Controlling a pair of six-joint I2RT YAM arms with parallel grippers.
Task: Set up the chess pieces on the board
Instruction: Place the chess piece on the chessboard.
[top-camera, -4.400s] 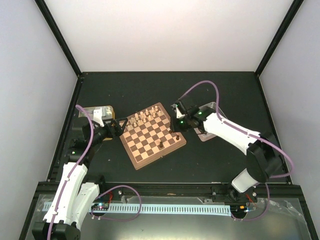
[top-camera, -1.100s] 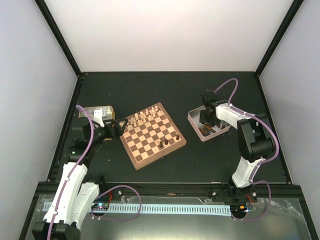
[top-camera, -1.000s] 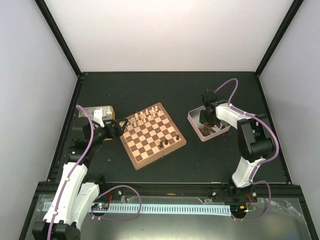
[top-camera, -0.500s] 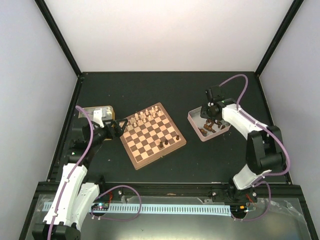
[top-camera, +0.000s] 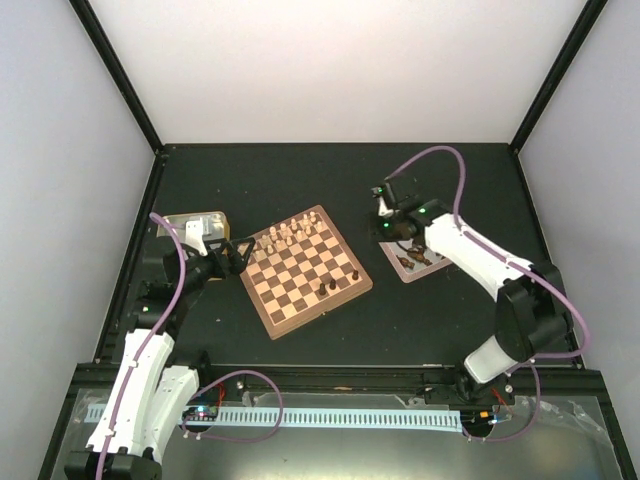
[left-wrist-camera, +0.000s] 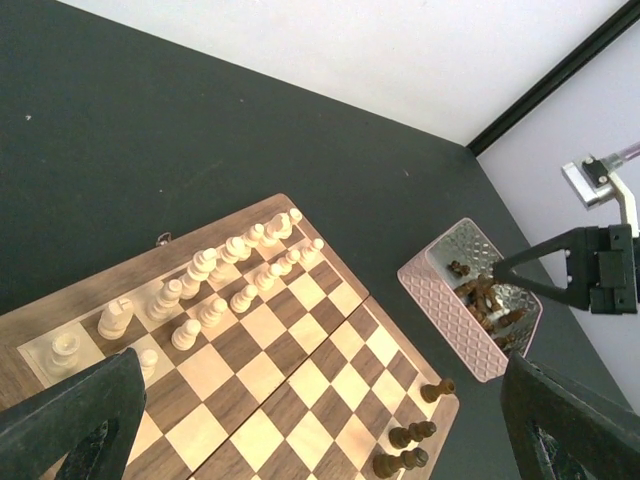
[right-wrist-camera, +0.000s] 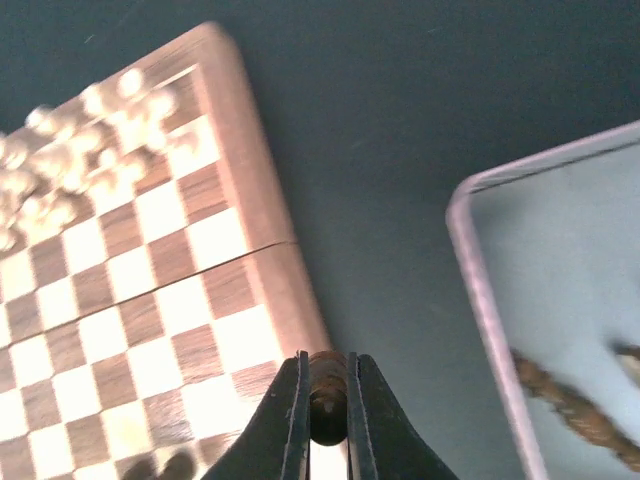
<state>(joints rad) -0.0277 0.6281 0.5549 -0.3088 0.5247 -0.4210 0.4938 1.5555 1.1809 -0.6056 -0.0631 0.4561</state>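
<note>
The board (top-camera: 300, 285) lies tilted at the table's middle, and also shows in the left wrist view (left-wrist-camera: 300, 390) and the right wrist view (right-wrist-camera: 150, 310). Several cream chess pieces (top-camera: 287, 236) stand in two rows along its far left side (left-wrist-camera: 205, 285). Three dark pieces (top-camera: 333, 284) stand near its right edge (left-wrist-camera: 412, 435). My right gripper (top-camera: 383, 232) is shut on a dark piece (right-wrist-camera: 327, 395), above the gap between the board's right edge and the pinkish tin (top-camera: 425, 262). My left gripper (top-camera: 243, 256) is open and empty at the board's left corner (left-wrist-camera: 320, 410).
The pinkish-sided tin (left-wrist-camera: 455, 315) holds several loose dark pieces (left-wrist-camera: 490, 300), and its rim (right-wrist-camera: 478, 290) shows in the right wrist view. A gold-sided tin (top-camera: 196, 222) stands by the left arm. Black frame rails edge the dark table.
My right gripper went from the board to the pinkish tin, closed on a dark piece and has moved left toward the board. The left arm has barely moved.
</note>
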